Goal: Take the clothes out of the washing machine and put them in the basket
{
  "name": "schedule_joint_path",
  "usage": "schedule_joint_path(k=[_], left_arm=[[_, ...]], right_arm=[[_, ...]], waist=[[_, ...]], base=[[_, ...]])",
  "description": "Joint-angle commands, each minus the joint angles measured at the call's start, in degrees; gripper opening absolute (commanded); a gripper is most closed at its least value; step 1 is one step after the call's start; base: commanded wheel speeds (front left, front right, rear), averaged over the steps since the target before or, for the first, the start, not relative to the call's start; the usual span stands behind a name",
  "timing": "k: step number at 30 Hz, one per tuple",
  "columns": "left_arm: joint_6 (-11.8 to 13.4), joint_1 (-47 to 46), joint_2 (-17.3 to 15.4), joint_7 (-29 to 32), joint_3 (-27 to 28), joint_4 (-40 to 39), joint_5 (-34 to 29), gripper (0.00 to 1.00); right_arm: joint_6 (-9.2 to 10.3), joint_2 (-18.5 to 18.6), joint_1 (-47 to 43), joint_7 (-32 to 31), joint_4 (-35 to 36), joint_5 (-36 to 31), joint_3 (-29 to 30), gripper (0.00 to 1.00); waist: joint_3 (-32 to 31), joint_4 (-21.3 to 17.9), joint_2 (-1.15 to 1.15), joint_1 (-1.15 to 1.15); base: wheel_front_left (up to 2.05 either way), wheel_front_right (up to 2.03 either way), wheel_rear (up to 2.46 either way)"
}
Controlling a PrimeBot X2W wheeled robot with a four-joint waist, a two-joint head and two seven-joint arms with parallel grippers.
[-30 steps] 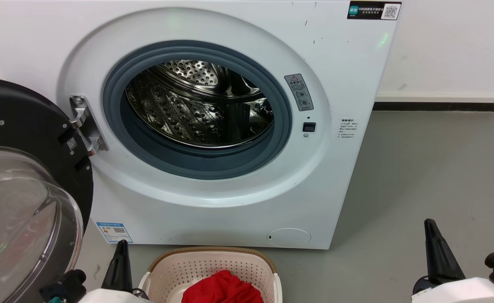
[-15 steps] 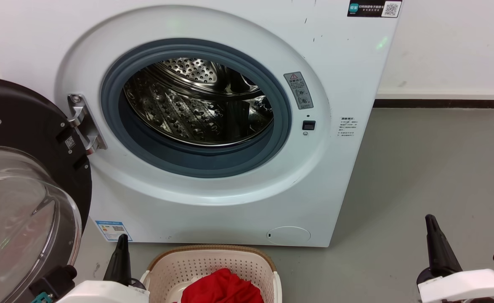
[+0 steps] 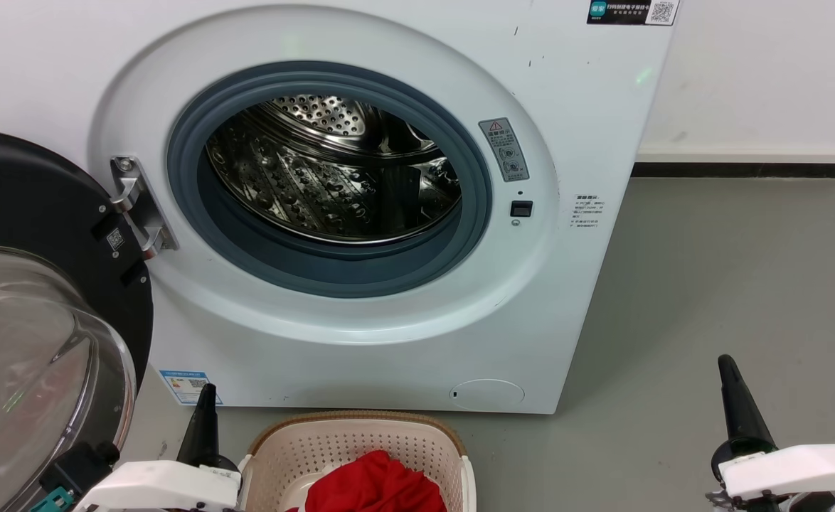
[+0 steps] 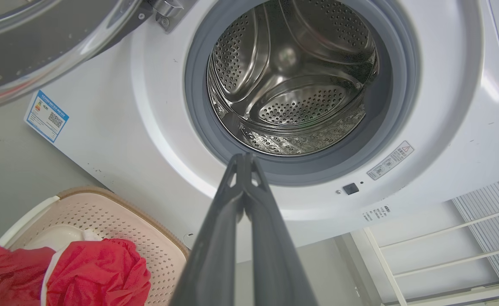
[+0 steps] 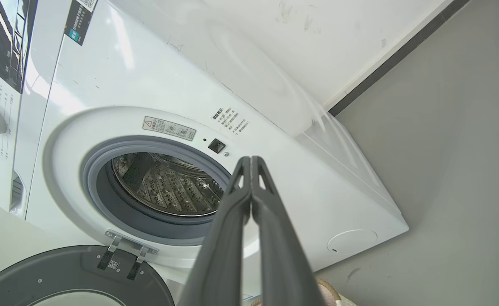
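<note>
The white washing machine (image 3: 588,284) stands before me with its black-framed glass door (image 3: 33,341) swung open to the left. Its steel drum (image 3: 332,178) shows bare metal and no fabric, also in the left wrist view (image 4: 292,80). Red clothes (image 3: 378,483) lie in the cream basket (image 3: 360,435) on the floor in front of the machine; the left wrist view shows red fabric with white trim (image 4: 92,272) in the basket (image 4: 117,212). My left gripper (image 3: 203,409) is shut beside the basket's left end, holding nothing. My right gripper (image 3: 729,377) is shut and empty over the floor at right.
Grey floor (image 3: 745,270) stretches to the right of the machine, up to a white wall with a dark skirting (image 3: 737,171). The open door takes up the room at the left. A white rack (image 4: 445,246) appears at the lower right of the left wrist view.
The head camera has dipped slightly, so the whole picture has slid up a little. Both pale forearms show more at the bottom edge. Clothes and basket lie as before.
</note>
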State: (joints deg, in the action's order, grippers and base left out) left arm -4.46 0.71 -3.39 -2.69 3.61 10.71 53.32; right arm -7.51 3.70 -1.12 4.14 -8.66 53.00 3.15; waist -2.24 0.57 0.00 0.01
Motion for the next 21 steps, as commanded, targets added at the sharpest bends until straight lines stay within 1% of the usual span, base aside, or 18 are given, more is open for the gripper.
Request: schedule_joint_path(k=[1, 21], left_arm=[[-0.4, -1.5, -0.1, 0.3, 0.2, -0.3, 1.6, 0.00], [-1.3, -3.6, 0.1, 3.5, 1.3, 1.0, 14.5, 0.00]], right_arm=[[0.00, 0.5, 1.8, -0.3, 0.2, 1.7, 0.1, 0.00], [0.01, 0.5, 3.8, -3.5, -1.7, 15.2, 0.7, 0.00]], waist=[[0.0, 0.0, 0.00, 0.00], [0.7, -0.2, 0.00, -0.01]], base=[[0.00, 0.00, 0.00], [0.00, 0.00, 0.00]])
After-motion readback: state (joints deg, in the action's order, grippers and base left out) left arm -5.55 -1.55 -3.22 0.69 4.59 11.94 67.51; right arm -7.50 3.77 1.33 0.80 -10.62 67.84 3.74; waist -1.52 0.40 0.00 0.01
